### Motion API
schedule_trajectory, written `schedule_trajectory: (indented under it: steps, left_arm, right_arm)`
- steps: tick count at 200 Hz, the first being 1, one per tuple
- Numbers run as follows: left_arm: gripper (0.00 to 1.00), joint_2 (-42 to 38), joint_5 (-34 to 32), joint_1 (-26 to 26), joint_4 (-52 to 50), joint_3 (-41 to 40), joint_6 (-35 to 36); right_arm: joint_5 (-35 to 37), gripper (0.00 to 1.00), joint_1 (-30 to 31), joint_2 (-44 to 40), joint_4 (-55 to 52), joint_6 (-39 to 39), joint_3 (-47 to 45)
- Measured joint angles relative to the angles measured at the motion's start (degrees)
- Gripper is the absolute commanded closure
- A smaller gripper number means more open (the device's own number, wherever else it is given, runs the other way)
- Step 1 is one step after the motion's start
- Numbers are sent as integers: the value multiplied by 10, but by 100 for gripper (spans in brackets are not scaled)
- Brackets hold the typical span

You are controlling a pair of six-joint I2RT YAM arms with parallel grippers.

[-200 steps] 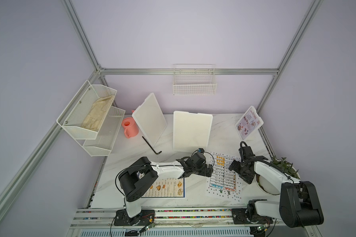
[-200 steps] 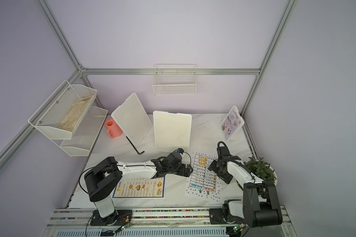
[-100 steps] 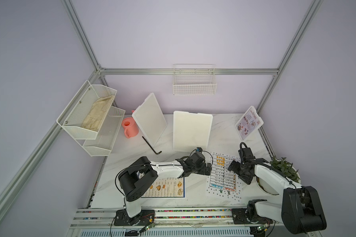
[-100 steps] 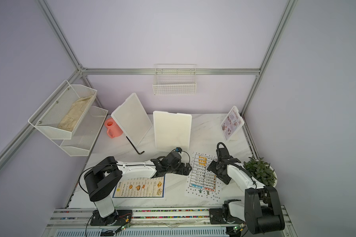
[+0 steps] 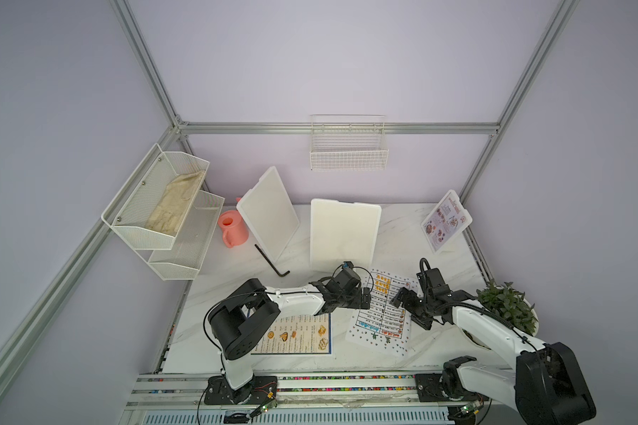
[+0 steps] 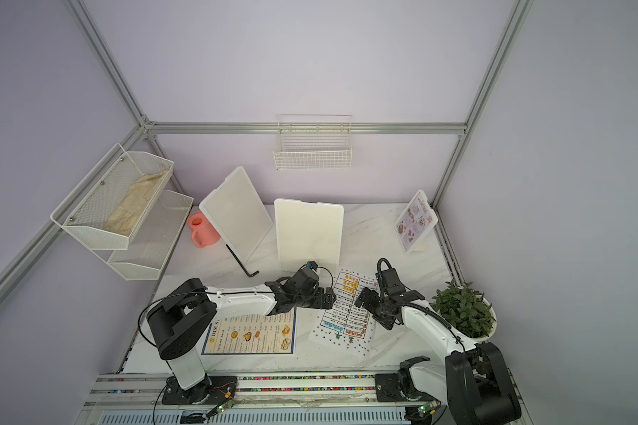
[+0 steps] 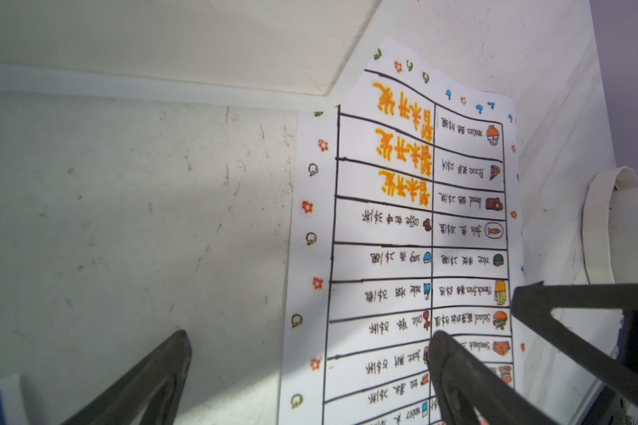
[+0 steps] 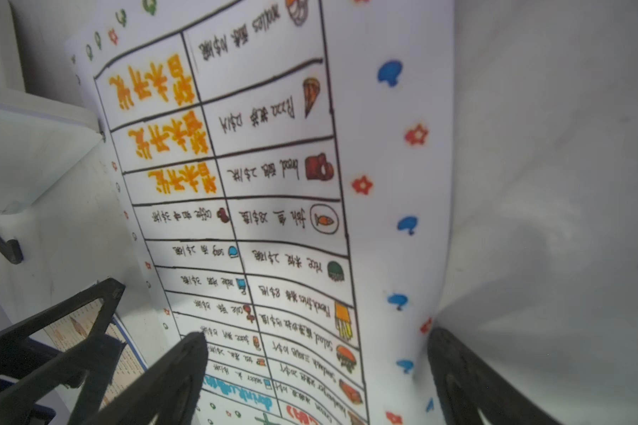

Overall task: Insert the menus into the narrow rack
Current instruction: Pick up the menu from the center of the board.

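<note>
The white table menu [image 5: 381,317] [image 6: 346,312] edged with coloured dots lies flat between both arms. My left gripper [image 5: 364,298] [image 7: 310,340] is open and low over its left edge, one finger on the table side and one over the print. My right gripper [image 5: 407,310] [image 8: 319,336] is open and straddles the right edge, which bows up a little. The dark-bordered DIM SUM INN menu [image 6: 253,335] lies flat under my left arm. The small photo menu card [image 5: 446,225] stands at the back right. The narrow wire rack [image 5: 349,154] hangs on the back wall.
Two white boards [image 5: 269,211] [image 5: 343,232] lean upright at the back, with a pink jug [image 5: 233,230] and a black hex key [image 5: 273,261] beside them. A potted plant [image 5: 507,307] sits by my right arm. A two-tier mesh shelf [image 5: 159,217] hangs on the left wall.
My right gripper has slid left, and the white sheet has shifted left with it. The left gripper has barely moved. Both stay open.
</note>
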Motion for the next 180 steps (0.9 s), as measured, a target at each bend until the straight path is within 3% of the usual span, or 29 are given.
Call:
schedule_trajectory:
  steps: [31,106,180]
  left_arm:
    - [0,0,4,1,-2,1,2]
    - [3,6,45,1,0,7,18]
    - [5,52,89,2,20,54,22]
  right_arm:
    - [-10,3,-13,0,0,-5,3]
    - [-43,3,-120,-15,-20,-55,5]
    - [-64,3,-142,-15,-35,-69,-7]
